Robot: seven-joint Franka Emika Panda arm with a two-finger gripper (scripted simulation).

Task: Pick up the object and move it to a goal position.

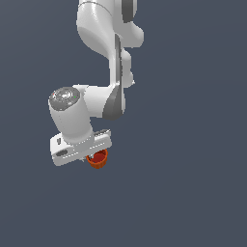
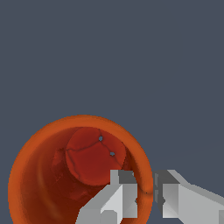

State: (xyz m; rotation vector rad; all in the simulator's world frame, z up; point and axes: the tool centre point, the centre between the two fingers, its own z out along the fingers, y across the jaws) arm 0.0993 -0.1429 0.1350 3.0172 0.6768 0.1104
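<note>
Seen from the exterior view, a white, jointed robot arm (image 1: 103, 62) reaches down against a plain slate-grey background. Directly beneath its broad white gripper (image 1: 95, 155) sits a small red-orange round cup (image 1: 99, 158), clearly narrower than the gripper body. The cup's top is tucked up against the gripper's underside, with its lower part poking out below. The fingers themselves are hidden from this angle, and no surface under the cup can be made out.

Next, in the wrist view, the cup (image 2: 81, 170) fills the lower part of the picture, showing a thick orange rim and a darker red inside with a flat round floor. Two pale grey fingers (image 2: 116, 199) straddle one section of the rim wall: one sits inside the cup, the other just outside it, with the wall pinched between them.

Judging by its thick wall and clean round shape, the cup looks stiff and light, probably smooth and somewhat slippery. A rim-wall pinch suits it, though held on one side only, it may tilt or swing.
</note>
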